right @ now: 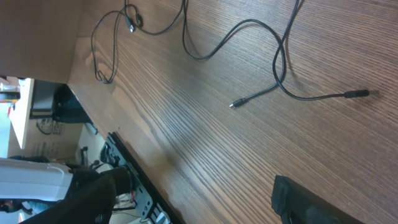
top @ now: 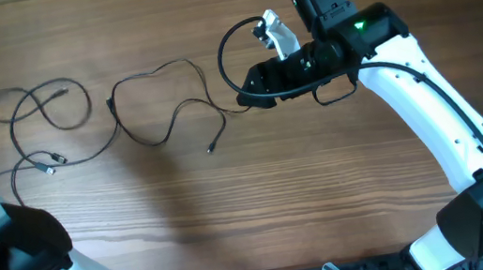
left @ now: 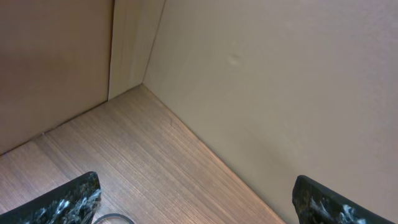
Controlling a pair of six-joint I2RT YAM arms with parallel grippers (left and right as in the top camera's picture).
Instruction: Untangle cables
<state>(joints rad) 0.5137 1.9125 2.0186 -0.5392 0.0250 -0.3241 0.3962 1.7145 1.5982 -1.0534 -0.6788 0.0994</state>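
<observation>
Left gripper [left: 196,202] wide open, empty | right gripper [top: 251,96]: open | cables [top: 113,104] spread on wooden table [top: 324,180]

Cables [top: 114,105] lie on the table [top: 325,189] (left of centre).

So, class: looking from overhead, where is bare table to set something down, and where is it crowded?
Free: the broad table stretch below the cables, down to the near edge, and the far-right corner past the right arm. Crowded: the far left to centre, where cable loops run up to the right end effector.
</observation>
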